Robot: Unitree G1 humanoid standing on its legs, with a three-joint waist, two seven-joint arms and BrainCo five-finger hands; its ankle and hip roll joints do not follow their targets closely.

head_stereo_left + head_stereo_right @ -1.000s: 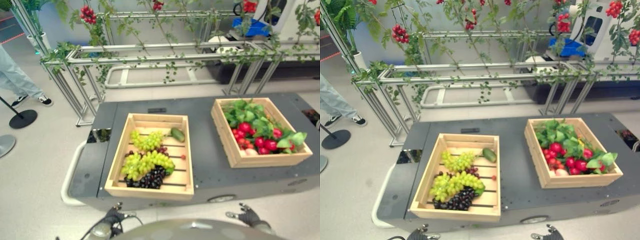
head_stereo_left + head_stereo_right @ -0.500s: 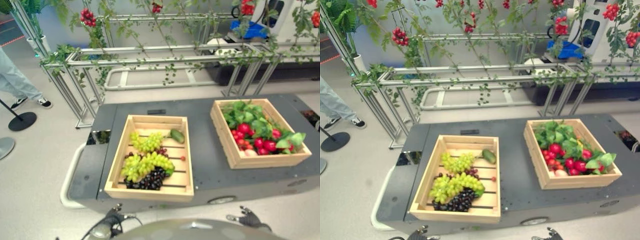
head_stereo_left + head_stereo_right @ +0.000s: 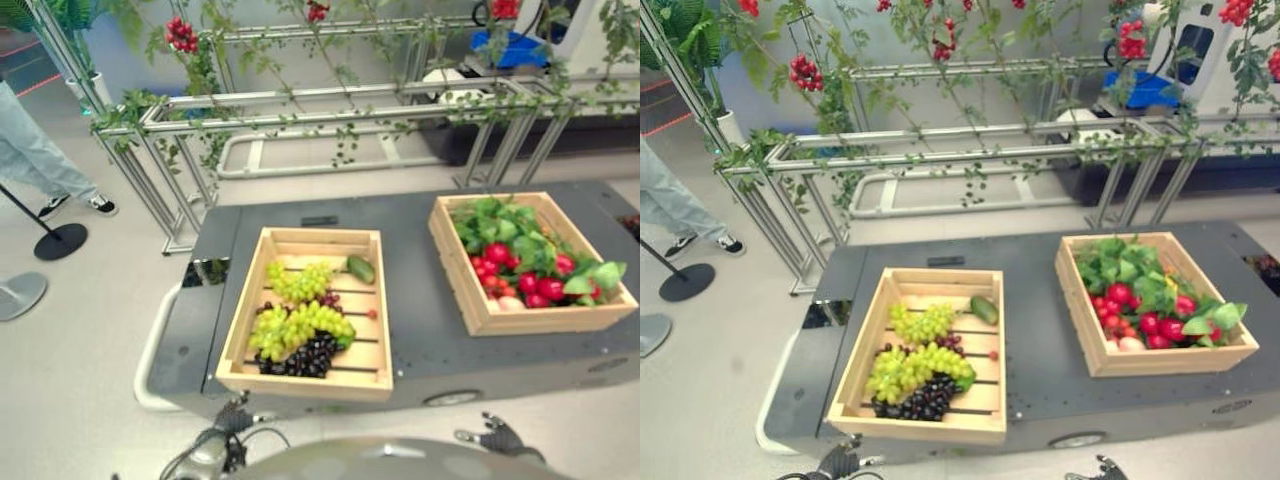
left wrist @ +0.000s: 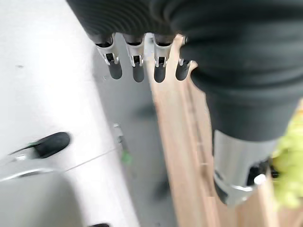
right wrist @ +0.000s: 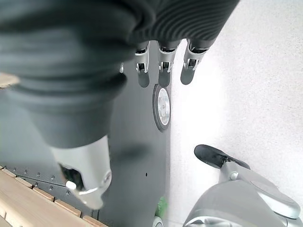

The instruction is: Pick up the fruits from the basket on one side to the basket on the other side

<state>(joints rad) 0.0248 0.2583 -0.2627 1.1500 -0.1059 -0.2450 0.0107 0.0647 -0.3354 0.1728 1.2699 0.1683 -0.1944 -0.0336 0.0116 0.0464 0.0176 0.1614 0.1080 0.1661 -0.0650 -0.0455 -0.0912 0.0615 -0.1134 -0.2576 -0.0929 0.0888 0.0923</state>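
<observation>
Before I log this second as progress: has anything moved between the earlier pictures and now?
Nothing on the cart moved; the whole picture shifted, so the camera moved. The grapes lie in the left crate, the red fruits in the right crate. The left hand and right hand stay low, open and empty.

The person (image 3: 30, 160) at far left is cut off by the edge, legs and shoes alone in sight. Both hands, left hand (image 3: 232, 420) and right hand (image 3: 497, 437), poke in partly at the near edge. Leaves bury much of the right basket's (image 3: 500, 318) red fruit (image 3: 520, 282).
</observation>
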